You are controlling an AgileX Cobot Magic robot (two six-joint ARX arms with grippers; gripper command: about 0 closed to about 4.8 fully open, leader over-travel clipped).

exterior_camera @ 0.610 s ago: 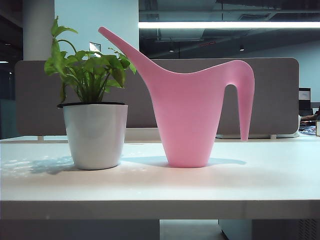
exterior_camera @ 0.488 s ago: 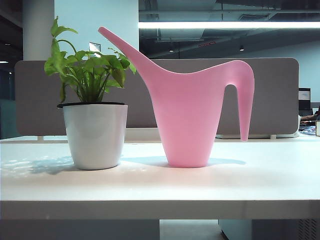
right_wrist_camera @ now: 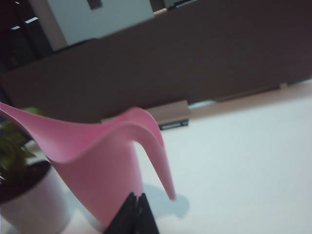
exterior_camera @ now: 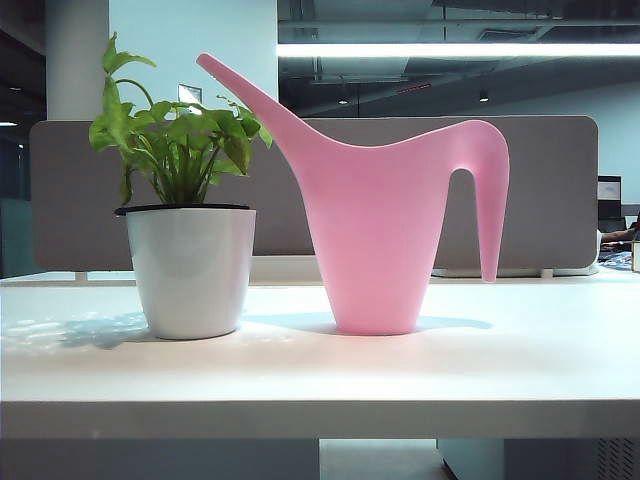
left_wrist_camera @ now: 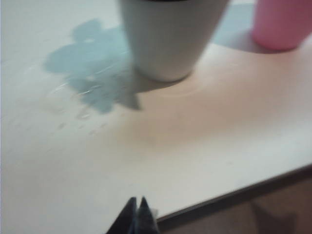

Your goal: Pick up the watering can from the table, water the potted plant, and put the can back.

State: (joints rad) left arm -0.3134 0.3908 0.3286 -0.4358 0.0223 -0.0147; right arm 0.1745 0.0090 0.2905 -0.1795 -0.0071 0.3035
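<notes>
Item: watering can (exterior_camera: 375,230), pink, upright on surface (exterior_camera: 320,370), mid-width, back from front edge; untouched.
Item: potted plant (exterior_camera: 188,240), just beside can, spout side.
Left gripper (left_wrist_camera: 137,214): fingers pressed together, empty, above front edge near pot.
Right gripper (right_wrist_camera: 136,213): fingers pressed together, empty, near can body and handle (right_wrist_camera: 156,146).
Step, judged: pickup not begun. Next calls for spreading right fingers, closing on handle.

We see the pink watering can (exterior_camera: 378,240) standing upright on the white table (exterior_camera: 320,370), its long spout slanting up over the potted plant (exterior_camera: 188,215) and its hooked handle hanging on the far side. The leafy plant's glossy white, black-rimmed pot stands just beside it, apart.
</notes>
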